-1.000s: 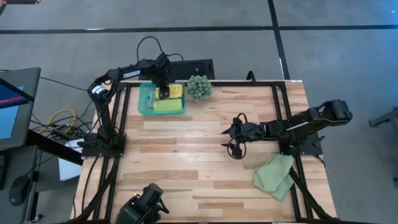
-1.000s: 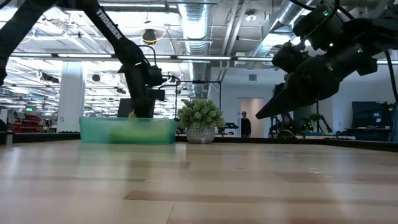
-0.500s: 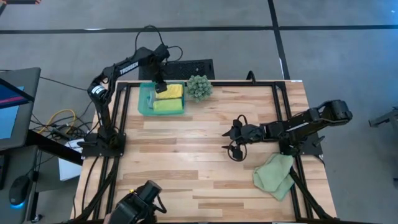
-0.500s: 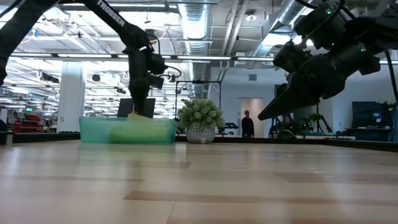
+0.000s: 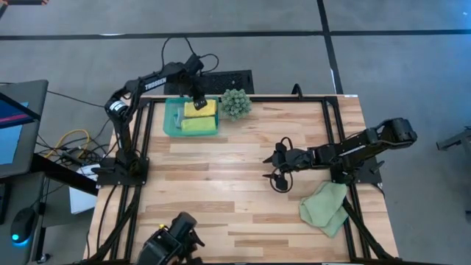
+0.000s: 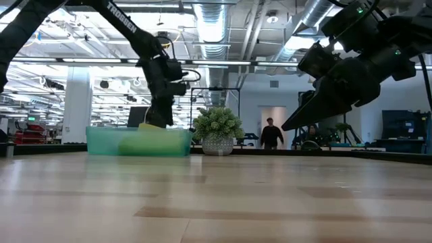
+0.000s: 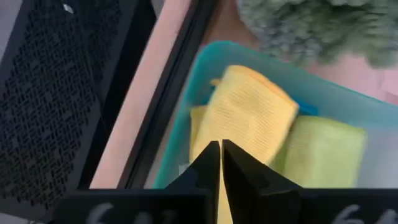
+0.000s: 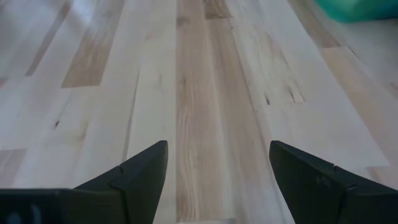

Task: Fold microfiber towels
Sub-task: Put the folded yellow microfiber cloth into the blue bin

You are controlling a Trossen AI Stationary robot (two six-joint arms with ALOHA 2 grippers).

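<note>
Towels: yellow (image 5: 199,108) and lime (image 5: 199,125) in tray (image 5: 171,118), one sage (image 5: 325,207) outside

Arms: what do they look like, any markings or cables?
Both arms are black, jointed, with loose black cables looping off them. The left arm carries white TROSSEN lettering. Each gripper, left and right, ends in two dark, tapering wedge-shaped fingers.

Most of the table (image 5: 221,191) is bare wood, open to passage. Obstacles crowd its far edge: the teal tray (image 5: 171,118) at the far left corner, the spiky plant (image 5: 236,103) just beside it. A sage towel (image 5: 325,206) lies near the right edge.
</note>
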